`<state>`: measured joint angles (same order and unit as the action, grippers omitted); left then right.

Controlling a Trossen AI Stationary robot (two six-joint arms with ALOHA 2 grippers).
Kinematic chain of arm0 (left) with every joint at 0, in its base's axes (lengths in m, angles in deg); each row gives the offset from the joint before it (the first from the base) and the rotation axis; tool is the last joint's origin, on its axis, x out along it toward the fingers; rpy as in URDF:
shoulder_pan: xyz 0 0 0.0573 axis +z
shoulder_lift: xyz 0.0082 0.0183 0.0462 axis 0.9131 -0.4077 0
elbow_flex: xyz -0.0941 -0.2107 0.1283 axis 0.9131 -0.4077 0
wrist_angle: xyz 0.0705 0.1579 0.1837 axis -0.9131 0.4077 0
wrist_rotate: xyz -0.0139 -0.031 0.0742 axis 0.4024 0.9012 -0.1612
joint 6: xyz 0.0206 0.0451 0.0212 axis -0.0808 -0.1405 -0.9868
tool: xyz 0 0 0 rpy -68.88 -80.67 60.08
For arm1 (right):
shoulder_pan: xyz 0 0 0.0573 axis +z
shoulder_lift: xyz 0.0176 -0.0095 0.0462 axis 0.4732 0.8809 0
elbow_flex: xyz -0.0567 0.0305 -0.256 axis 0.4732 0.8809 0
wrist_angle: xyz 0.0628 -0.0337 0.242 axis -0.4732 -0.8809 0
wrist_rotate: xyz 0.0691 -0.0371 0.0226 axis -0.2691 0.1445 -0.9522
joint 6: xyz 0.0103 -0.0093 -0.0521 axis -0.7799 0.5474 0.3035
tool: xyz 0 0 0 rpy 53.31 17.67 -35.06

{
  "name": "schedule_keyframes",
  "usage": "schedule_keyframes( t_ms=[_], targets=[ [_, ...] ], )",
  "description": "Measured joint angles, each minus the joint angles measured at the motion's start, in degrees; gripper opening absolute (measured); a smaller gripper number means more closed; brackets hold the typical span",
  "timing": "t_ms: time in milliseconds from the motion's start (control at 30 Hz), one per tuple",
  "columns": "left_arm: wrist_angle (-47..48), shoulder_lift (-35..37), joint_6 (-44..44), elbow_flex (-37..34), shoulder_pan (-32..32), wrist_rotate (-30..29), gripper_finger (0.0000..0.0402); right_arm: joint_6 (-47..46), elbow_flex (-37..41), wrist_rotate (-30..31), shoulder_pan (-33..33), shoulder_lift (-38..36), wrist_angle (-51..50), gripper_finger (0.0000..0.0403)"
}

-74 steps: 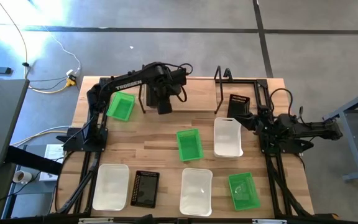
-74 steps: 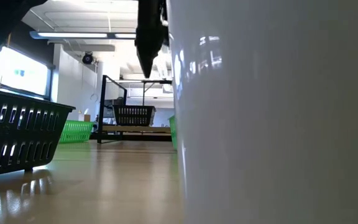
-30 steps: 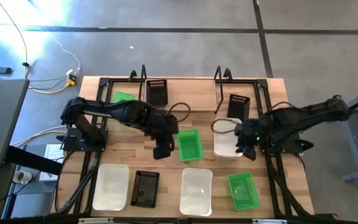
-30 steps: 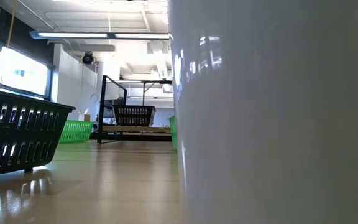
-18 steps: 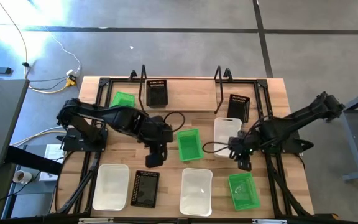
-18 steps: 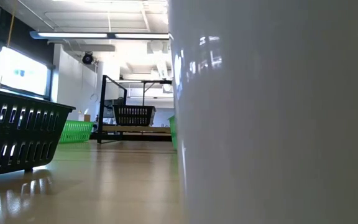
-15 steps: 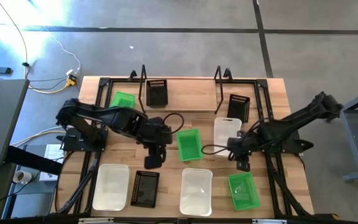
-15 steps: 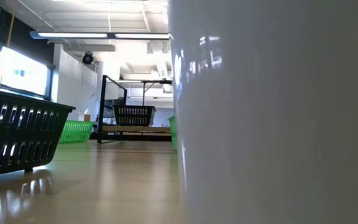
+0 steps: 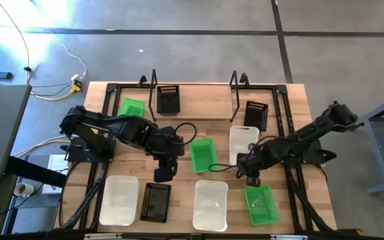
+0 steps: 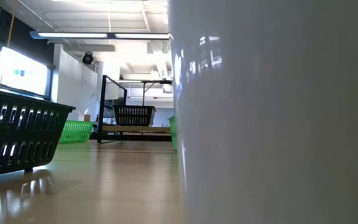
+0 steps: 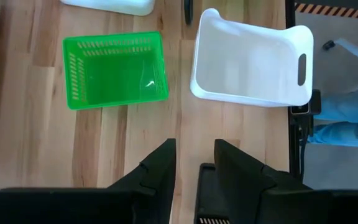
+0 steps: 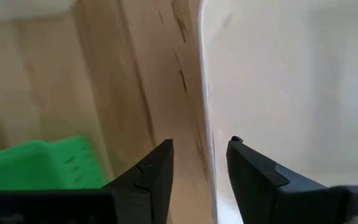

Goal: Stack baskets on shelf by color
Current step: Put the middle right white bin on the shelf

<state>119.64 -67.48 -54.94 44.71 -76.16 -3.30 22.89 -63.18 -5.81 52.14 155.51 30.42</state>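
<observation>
On the wooden tabletop (image 9: 179, 157), green, white and black baskets lie scattered, and one black basket (image 9: 169, 99) sits on the shelf (image 9: 199, 107) at the far edge. The left arm reaches high toward the middle, its claw (image 9: 163, 173) released over bare wood above another black basket (image 9: 156, 201). The right arm stretches in flat, its claw (image 9: 250, 179) parted and empty beside a white basket (image 9: 210, 204).

No text, label, brand or number can be read anywhere in these views.
</observation>
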Motion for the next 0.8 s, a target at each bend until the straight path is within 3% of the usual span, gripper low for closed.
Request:
schedule_keyframes(
  t_ms=[267, 533, 800],
  targets=[
    [0.11, -0.04, -0.37, 0.00, 0.00, 0.00, 0.0101, -0.64, 0.00, -0.19, 0.00, 7.25, 0.38, 0.0127],
    [0.31, -0.04, -0.39, 0.00, 0.00, 0.20, 0.0101, -0.69, -0.09, -1.81, 0.03, 7.67, 1.34, 0.0009],
    [0.31, -0.07, -1.33, 0.00, 0.57, 0.16, 0.0101, -2.68, -5.16, -1.64, 0.30, 7.26, -2.93, 0.0005]
  ],
)
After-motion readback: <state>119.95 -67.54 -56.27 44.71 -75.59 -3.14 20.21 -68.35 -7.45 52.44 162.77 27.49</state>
